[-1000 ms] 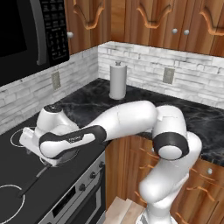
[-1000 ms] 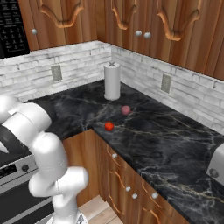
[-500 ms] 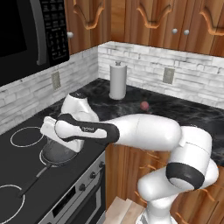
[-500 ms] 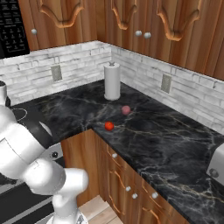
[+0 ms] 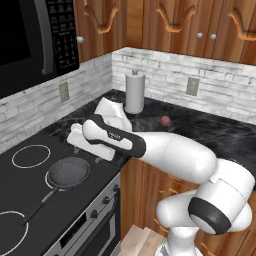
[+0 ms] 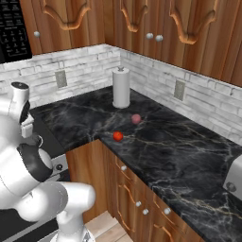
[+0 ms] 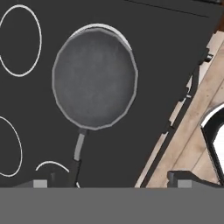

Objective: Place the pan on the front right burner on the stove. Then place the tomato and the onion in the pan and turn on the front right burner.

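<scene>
Hand view: my gripper [image 7: 109,183] hangs wide open and empty over the stove [image 7: 170,57], the pan [image 7: 94,78] just beneath on the front right burner [image 7: 114,29] — handle toward my fingertips — while the tomato [image 6: 117,136] and onion [image 6: 136,118] wait well off along the dark marble counter [image 6: 179,156].

A white paper towel roll [image 6: 121,88] stands upright on the black marble counter [image 6: 179,156], close to the corner of the whitish brick backsplash [image 6: 156,78]. Two wall outlets [image 6: 179,90] sit on that backsplash, one at the roll's 3 o'clock and another [image 6: 61,79] at its 9 o'clock. Wooden upper cabinets [image 6: 142,23] with small round knobs hang at 12 o'clock. A black microwave [image 5: 30,45] hangs at 10 o'clock in the left base view. Wooden drawers [image 6: 137,198] with knobs run beneath the counter. A toaster's metal edge [image 6: 235,179] shows at 4 o'clock.
</scene>
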Robot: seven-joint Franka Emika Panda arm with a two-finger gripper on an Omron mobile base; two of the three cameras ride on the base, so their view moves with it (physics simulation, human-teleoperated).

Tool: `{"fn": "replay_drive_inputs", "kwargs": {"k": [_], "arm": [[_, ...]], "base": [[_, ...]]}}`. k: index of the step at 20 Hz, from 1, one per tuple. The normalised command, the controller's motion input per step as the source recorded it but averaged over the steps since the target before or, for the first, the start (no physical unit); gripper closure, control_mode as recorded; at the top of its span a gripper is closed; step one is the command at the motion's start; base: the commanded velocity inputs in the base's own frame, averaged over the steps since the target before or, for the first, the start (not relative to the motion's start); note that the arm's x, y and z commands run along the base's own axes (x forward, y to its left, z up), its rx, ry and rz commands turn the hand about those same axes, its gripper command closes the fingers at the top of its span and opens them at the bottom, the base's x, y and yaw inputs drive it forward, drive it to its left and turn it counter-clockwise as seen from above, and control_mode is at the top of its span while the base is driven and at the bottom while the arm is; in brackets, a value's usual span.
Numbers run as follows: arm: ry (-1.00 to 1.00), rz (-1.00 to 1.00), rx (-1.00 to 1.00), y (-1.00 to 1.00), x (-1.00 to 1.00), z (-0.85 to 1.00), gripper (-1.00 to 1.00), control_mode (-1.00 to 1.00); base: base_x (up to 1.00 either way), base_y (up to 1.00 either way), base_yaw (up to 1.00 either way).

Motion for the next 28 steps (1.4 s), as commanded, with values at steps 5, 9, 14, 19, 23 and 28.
{"fn": "replay_drive_inputs", "kwargs": {"k": [5, 9, 14, 19, 23, 28], "arm": [[-0.09, 0.14, -0.07, -0.43, 0.35, 0.08, -1.0, -1.0], [-0.12, 0.11, -0.15, -0.44, 0.31, 0.0, -1.0, -1.0], [-0.15, 0.12, -0.17, -0.43, 0.17, 0.0, -1.0, -1.0], [-0.14, 0.11, -0.14, -0.5, 0.25, 0.0, -1.0, -1.0], [-0.14, 0.1, -0.11, -0.49, 0.18, 0.0, -1.0, -1.0], [-0.07, 0.04, -0.06, -0.41, 0.01, 0.0, -1.0, -1.0]], "base": [[0.0, 0.0, 0.0], [0.0, 0.0, 0.0], [0.0, 0.0, 0.0], [0.0, 0.0, 0.0], [0.0, 0.0, 0.0], [0.0, 0.0, 0.0]]}}
